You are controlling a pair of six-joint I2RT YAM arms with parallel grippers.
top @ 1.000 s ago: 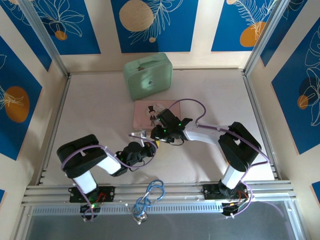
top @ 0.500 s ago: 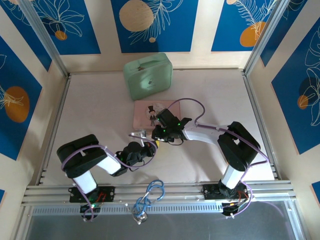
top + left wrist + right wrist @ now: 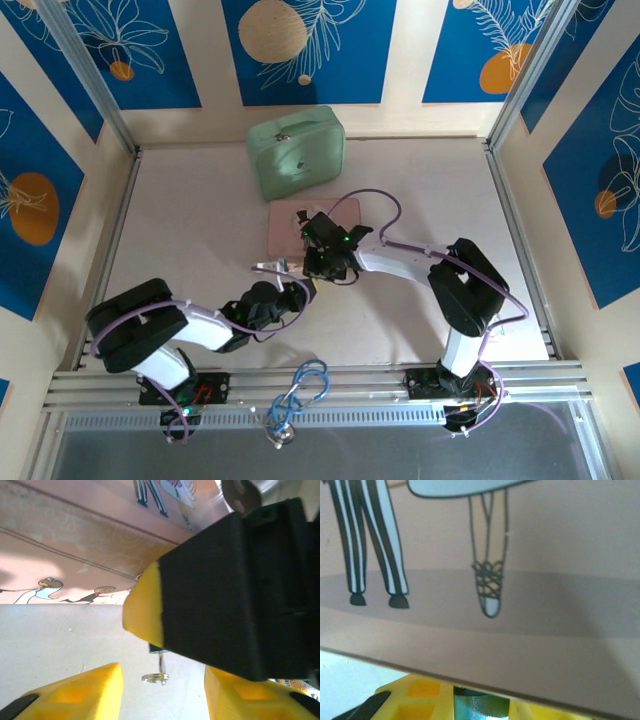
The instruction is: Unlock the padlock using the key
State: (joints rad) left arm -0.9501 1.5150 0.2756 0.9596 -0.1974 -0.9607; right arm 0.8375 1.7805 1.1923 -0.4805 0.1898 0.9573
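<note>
1. The left gripper (image 3: 306,286) has just let go: its jaws, closed a second ago, now stand apart with nothing between them.
2. Just ahead of it the key (image 3: 158,671) hangs free, blade up in the padlock (image 3: 156,649), ring below.
3. The right gripper (image 3: 318,264) is closed on the padlock's blue-green body and has kept it in about the same place, turning only a little, at the pink box's near edge.
4. I judge the key is inserted and stays there by itself. Whether the shackle is open, I cannot tell.
5. If the lock is not turned yet, the left gripper probably must take the key again to twist it.
</note>
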